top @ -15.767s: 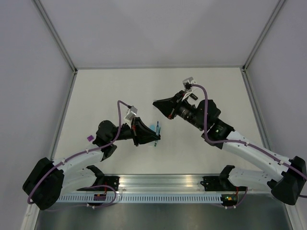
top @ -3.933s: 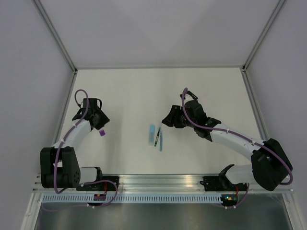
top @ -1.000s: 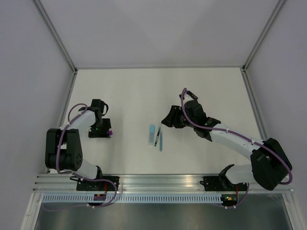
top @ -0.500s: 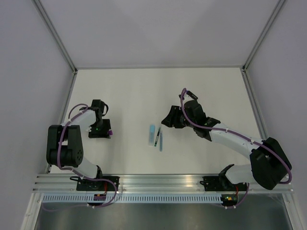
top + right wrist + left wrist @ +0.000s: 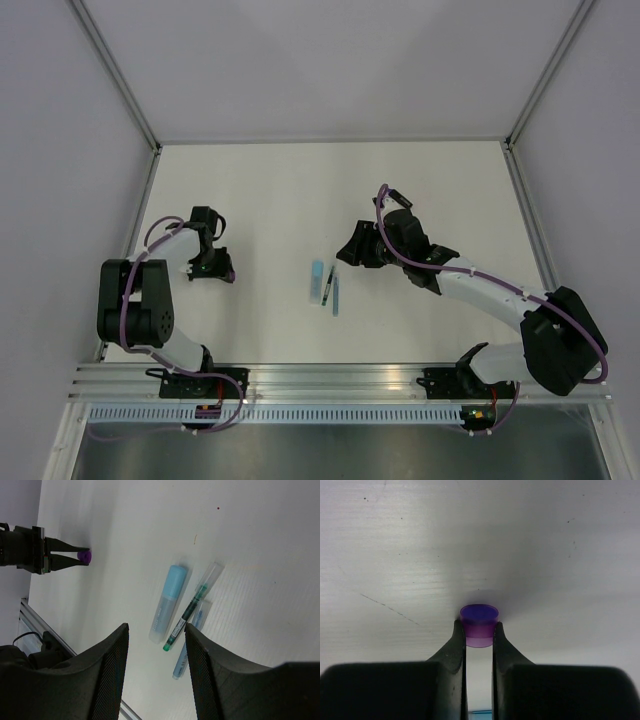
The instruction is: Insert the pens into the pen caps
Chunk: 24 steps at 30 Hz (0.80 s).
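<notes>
On scuffed white tabletop (image 5: 300,190), pale-walled booth (image 5: 60,150) | left gripper (image 5: 479,630) pinching short purple plastic cap (image 5: 479,621) | right gripper (image 5: 156,630) spread wide

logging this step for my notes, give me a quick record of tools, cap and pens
left tool: shut on purple cap
purple cap: on the table, left side
right tool: open, empty, close to the pens
pens: pale-blue highlighter, dark pen, thin blue pen, side by side mid-table

Walled in pale grey walls (image 5: 330,60), framed by metal posts (image 5: 109,65), floored with a speckled white table (image 5: 300,190), edged by an aluminium rail (image 5: 340,378).
</notes>
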{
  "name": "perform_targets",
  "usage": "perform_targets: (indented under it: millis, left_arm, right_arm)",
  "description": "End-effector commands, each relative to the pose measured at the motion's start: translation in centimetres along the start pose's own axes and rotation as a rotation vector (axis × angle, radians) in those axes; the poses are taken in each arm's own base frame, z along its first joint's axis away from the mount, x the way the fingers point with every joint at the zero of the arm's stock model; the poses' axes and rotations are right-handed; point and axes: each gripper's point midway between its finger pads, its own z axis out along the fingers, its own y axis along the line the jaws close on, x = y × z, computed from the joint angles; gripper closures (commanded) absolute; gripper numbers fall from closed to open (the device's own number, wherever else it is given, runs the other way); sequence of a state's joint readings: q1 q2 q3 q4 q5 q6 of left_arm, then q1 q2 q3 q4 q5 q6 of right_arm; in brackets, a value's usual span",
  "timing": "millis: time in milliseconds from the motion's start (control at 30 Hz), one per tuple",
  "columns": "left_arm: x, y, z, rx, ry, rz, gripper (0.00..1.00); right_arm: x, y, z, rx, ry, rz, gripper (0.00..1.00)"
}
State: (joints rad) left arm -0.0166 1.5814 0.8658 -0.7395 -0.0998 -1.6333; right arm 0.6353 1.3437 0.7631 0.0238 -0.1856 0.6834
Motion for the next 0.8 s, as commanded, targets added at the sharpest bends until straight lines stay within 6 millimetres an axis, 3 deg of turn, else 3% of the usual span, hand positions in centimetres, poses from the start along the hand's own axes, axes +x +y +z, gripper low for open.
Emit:
perform_targets:
  millis: [0,167,333,400,467,500,533,567,633,667,700,733,767]
  left_arm:
    - [-1.1,1.7,1.8,-0.041,-0.06,0.015,0.98]
    - [-1.2,-1.3,-0.5,0.081,-0.061,0.147,0.98]
    - [1.6,-5.4,-4.1,0.359,0.03,0.429,0.98]
    - [4.0,-7.1,-6.2,0.52,0.075,0.609,0.98]
    - [6.4,-7.6,-8.7,0.656,0.093,0.743,0.98]
    - [8.0,-8.5,-10.5,0.782,0.11,0.845,0.98]
    - [9.0,-8.0,-11.6,0.854,0.124,0.895,0.98]
    - [10.8,-7.4,-12.5,0.916,0.153,0.947,0.98]
    - [13.5,-6.6,-14.7,1.105,0.249,1.014,0.98]
    - [15.0,-5.7,-16.4,1.197,0.299,1.055,0.98]
    - [16.4,-4.4,-17.7,1.278,0.372,1.107,0.98]
    - [17.1,-3.9,-18.6,1.372,0.382,1.14,0.98]
    - [18.4,-2.4,-19.4,1.416,0.428,1.197,0.98]
  right_arm:
    - [-0.7,0.3,0.4,-0.015,-0.024,-0.021,0.45]
    - [-0.3,-0.1,0.9,-0.008,-0.007,-0.038,0.45]
    - [-1.1,0.3,0.2,-0.026,-0.043,-0.112,0.42]
    - [-3.9,-0.5,-0.2,0.064,-0.14,-0.171,0.35]
    - [-5.2,-2.3,-0.3,0.197,-0.138,-0.221,0.32]
    - [-9.0,-2.1,-0.9,0.284,-0.224,-0.286,0.29]
    - [-9.4,-3.8,-0.4,0.369,-0.187,-0.313,0.28]
    - [-12.7,-2.6,-0.7,0.391,-0.243,-0.336,0.28]
    - [-14.6,-5.7,0.2,0.528,-0.212,-0.413,0.26]
    - [-17.0,-5.2,0.3,0.544,-0.238,-0.445,0.26]
    - [-17.7,-6.1,0.6,0.579,-0.221,-0.474,0.25]
    - [-17.3,-9.2,1.6,0.652,-0.12,-0.538,0.25]
    - [-19.0,-9.2,1.8,0.667,-0.117,-0.563,0.24]
